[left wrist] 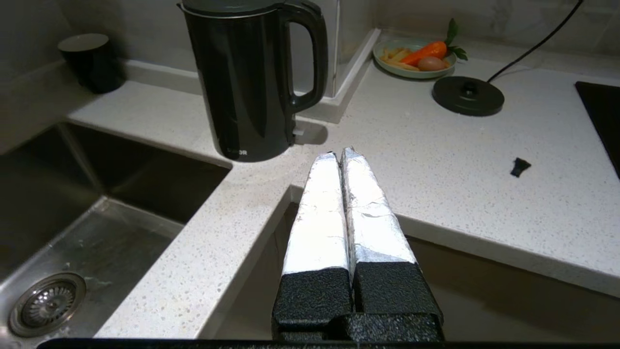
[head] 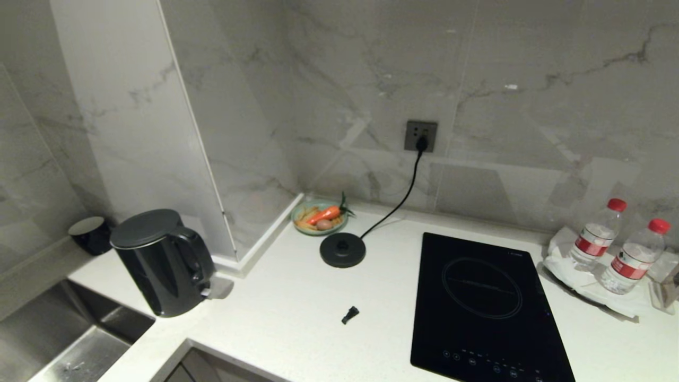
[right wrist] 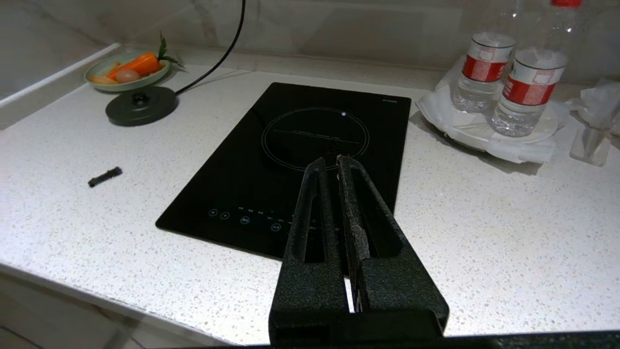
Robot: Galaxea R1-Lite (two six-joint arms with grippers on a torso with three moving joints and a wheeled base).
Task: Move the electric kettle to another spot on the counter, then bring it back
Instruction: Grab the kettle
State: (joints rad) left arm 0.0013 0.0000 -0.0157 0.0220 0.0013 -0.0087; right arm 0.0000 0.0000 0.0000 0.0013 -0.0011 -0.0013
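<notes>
The electric kettle stands off its base disc at the worktop corner beside the sink, seemingly awaiting return, both grippers' jaws clenched empty, left gripper nearest.

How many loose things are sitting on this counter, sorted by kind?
Electric kettle: 1
Kettle base disc: 1
Black cup: 1
Water bottles: 2
Dish of food: 1
Small black piece: 1
White tray: 1
Clear plastic holder: 1
Total: 9
</notes>
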